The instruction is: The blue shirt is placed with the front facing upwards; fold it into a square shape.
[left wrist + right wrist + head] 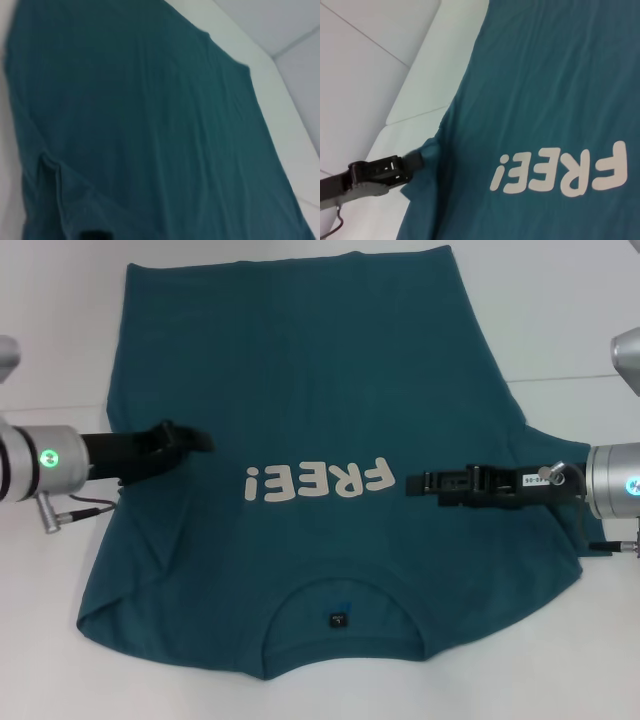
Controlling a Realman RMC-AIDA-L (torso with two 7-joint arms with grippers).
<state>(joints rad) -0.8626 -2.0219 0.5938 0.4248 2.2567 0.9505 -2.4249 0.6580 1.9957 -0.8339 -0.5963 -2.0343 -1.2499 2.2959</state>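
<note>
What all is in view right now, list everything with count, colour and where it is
blue shirt: one, dark teal-blue, spread flat, front up across the middle of the table, collar toward the robot, hem at the far side.
FREE! lettering: one print, off-white, on the shirt's chest between the two grippers.
collar tag: one, small and dark, inside the round collar at the near edge.
table: one, white, under and around the shirt.
left gripper: one, black, over the shirt's left side, beside the lettering.
right gripper: one, black, over the shirt's right side, tip near the lettering.
</note>
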